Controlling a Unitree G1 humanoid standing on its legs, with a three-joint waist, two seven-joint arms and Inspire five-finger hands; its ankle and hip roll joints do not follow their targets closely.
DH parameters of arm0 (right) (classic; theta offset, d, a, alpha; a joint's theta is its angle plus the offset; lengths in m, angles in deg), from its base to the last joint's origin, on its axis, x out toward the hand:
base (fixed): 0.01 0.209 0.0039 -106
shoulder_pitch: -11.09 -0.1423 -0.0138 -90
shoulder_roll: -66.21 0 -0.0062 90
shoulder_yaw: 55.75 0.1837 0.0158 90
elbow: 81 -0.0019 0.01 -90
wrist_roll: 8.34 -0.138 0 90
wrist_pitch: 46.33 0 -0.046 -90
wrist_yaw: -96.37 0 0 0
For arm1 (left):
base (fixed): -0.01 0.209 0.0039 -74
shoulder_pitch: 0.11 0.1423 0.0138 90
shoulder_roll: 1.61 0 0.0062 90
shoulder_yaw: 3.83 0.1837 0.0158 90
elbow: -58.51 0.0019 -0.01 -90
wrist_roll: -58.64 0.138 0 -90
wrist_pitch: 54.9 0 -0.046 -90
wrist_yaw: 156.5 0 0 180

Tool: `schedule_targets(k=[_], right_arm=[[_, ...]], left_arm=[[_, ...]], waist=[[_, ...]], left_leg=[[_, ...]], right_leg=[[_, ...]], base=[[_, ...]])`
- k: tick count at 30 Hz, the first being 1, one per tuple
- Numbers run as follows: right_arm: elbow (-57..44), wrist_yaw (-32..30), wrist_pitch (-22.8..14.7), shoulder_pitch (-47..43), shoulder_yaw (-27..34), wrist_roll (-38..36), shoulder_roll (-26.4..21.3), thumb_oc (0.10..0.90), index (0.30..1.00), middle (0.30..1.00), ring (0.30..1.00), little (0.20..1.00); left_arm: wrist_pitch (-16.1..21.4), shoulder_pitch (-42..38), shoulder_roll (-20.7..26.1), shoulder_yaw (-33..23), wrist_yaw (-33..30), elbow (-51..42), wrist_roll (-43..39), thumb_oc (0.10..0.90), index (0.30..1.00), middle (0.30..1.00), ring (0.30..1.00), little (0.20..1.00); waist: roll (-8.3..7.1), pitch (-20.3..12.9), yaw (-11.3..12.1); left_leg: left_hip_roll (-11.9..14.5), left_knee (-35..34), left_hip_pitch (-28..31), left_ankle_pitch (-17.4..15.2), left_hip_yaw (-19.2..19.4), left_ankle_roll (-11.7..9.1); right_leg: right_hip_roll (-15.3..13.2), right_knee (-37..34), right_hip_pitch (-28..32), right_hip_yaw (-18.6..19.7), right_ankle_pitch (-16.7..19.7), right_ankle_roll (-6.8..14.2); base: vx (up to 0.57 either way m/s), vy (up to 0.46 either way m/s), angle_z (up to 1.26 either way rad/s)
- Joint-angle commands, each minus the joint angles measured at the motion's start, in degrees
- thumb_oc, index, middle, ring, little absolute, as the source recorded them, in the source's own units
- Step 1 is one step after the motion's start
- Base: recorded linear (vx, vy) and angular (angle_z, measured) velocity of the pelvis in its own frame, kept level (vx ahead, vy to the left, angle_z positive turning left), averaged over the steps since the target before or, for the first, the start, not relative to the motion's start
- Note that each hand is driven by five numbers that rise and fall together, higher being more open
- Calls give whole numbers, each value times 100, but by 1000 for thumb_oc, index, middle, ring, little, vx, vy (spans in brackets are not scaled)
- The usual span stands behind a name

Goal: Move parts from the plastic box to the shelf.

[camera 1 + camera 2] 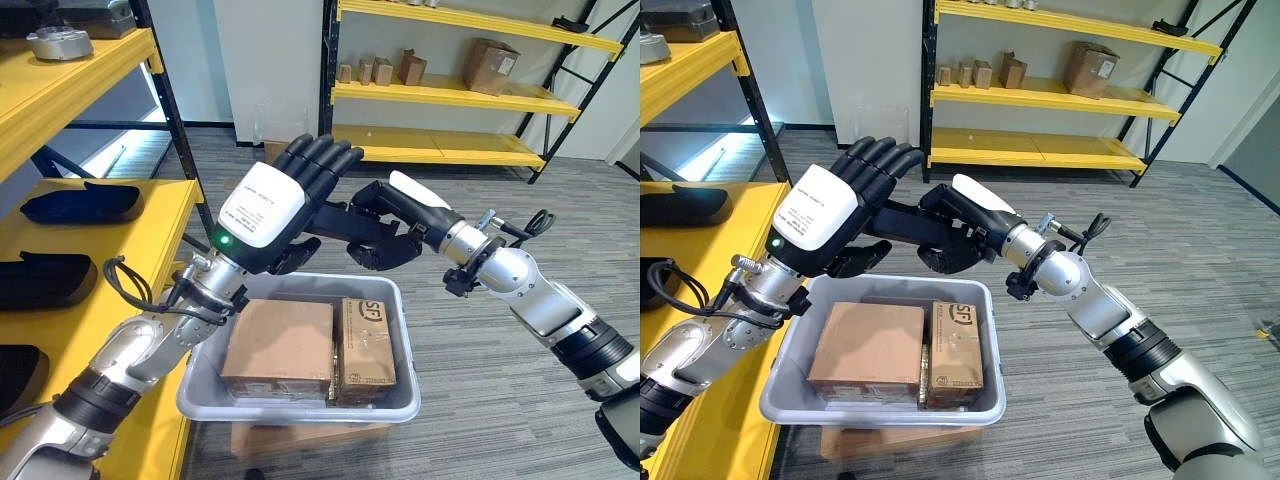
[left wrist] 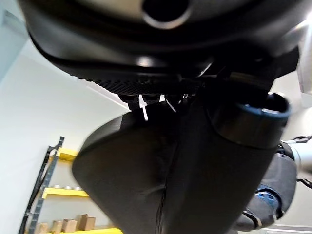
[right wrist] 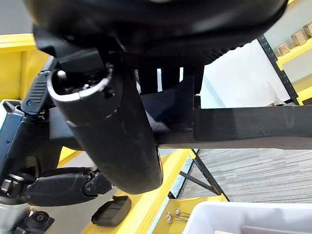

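Observation:
A flat black part (image 1: 908, 216) hangs in the air between my two hands, above the grey plastic box (image 1: 400, 395). My left hand (image 1: 265, 205) stands with its white back toward me, fingers straight up against the part and thumb tucked beneath. From the right, my right hand (image 1: 385, 235) has its fingers curled on the part's other end. In the right wrist view the part (image 3: 253, 127) runs as a dark bar past the thumb. Two cardboard packages (image 1: 280, 345) (image 1: 362, 350) lie in the box.
The yellow shelf (image 1: 150, 215) stands close on my left, with dark moulded parts (image 1: 80, 203) (image 1: 45, 280) on its levels and a metal piece (image 1: 60, 42) higher up. The plastic box rests on a cardboard carton (image 1: 300, 437). Another yellow rack (image 1: 440, 95) with small cartons stands at the back.

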Motion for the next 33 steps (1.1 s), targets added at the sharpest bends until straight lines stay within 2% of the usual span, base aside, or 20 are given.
schedule_targets(k=[1, 12, 14, 15, 16, 27, 33], right_arm=[[62, -332, -453, -1248, 38, -354, 65, 400, 300, 300, 300, 300], [9, -361, -460, -1243, 88, -312, 43, 400, 300, 300, 300, 300], [12, -380, -460, -1208, 136, -281, 17, 400, 300, 300, 300, 300], [6, -377, -457, -1193, 149, -278, 14, 400, 300, 300, 300, 300], [4, -377, -456, -1192, 149, -278, 14, 400, 300, 300, 300, 300], [34, -454, -480, -1126, 264, -159, -56, 400, 300, 300, 300, 300], [55, -505, -479, -1054, 359, -113, -33, 400, 300, 300, 300, 300]], left_arm=[[110, -850, -163, 21, -195, 44, -106, 900, 1000, 1000, 1000, 1000], [66, -766, -280, -29, -197, 265, -204, 900, 1000, 1000, 1000, 1000], [69, -697, -322, -74, -182, 281, -273, 796, 855, 855, 855, 855], [76, -669, -333, -94, -175, 269, -295, 524, 473, 473, 473, 473], [76, -664, -332, -99, -172, 265, -296, 400, 300, 300, 300, 300], [72, -464, -188, -153, -108, 476, -350, 400, 300, 300, 300, 300], [30, -373, -255, -221, -127, 607, -368, 400, 300, 300, 300, 300]], waist=[[32, -603, 60], [20, -565, 25], [16, -556, 21], [15, -553, 22], [15, -554, 22], [22, -546, 19], [20, -561, 6]], left_leg=[[475, -37, 455, -644, -31, -251], [461, -31, 468, -664, 10, -237], [457, -29, 471, -666, 12, -236], [459, -28, 473, -668, 11, -234], [459, -28, 475, -668, 13, -233], [450, -21, 489, -668, 30, -229], [444, -15, 493, -681, 38, -220]], right_leg=[[-319, 97, 18, -197, -350, 268], [-330, 98, -21, -130, -339, 259], [-331, 101, -25, -125, -337, 257], [-331, 104, -26, -119, -338, 257], [-331, 104, -26, -118, -339, 257], [-328, 97, -14, -112, -336, 253], [-332, 101, -17, -103, -342, 253]], base=[[0, 0, 0], [1, 1, -1], [11, 4, -5], [7, 3, -6], [9, 3, -7], [4, 1, -1], [0, 0, 0]])
